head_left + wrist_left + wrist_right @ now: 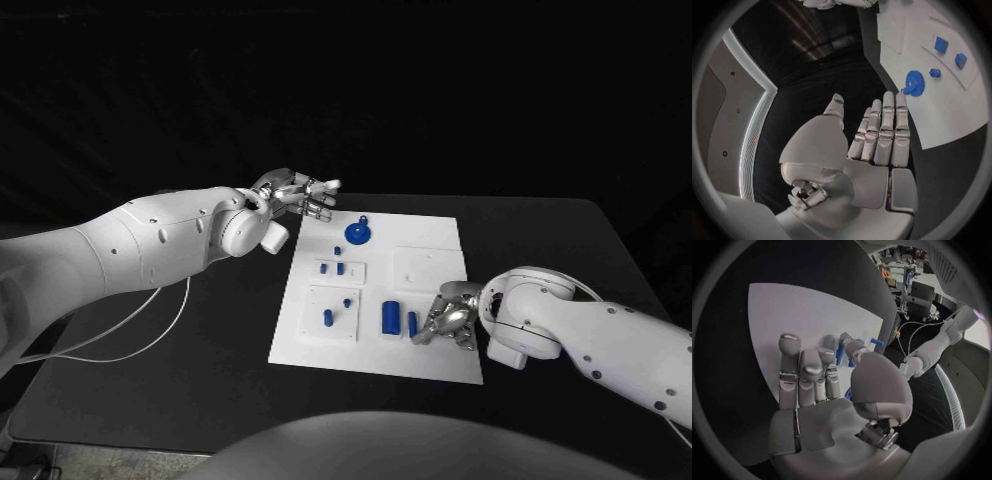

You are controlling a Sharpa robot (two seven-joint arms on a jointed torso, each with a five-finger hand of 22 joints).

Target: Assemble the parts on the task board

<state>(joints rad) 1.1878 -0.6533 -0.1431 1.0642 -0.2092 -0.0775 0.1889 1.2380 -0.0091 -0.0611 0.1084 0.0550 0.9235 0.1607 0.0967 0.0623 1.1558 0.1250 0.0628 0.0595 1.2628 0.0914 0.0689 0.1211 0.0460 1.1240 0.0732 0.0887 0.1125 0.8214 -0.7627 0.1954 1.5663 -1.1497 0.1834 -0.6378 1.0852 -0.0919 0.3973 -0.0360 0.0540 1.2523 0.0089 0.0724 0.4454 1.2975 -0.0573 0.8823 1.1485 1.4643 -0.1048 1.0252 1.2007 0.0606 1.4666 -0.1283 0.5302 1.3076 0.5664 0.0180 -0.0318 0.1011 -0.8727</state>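
The right hand (450, 322) was seen low over the near right part of the task board (428, 232), fingers curled beside a small blue peg (413, 323); the left hand (299, 195) was held open, empty, beyond the far left corner. The peg was judged light, rigid and slippery, best pinched mid-shaft

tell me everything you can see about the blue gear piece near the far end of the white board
The blue gear piece is a round, toothed disc, seemingly plastic, with a pale hole at its centre and a small tab or stem on its far edge. It lies flat on the task board near the far left corner, with nothing touching it. The left wrist view shows it too, beside a small blue knob. The left hand hovers beyond the board's corner, fingers apart, holding nothing.
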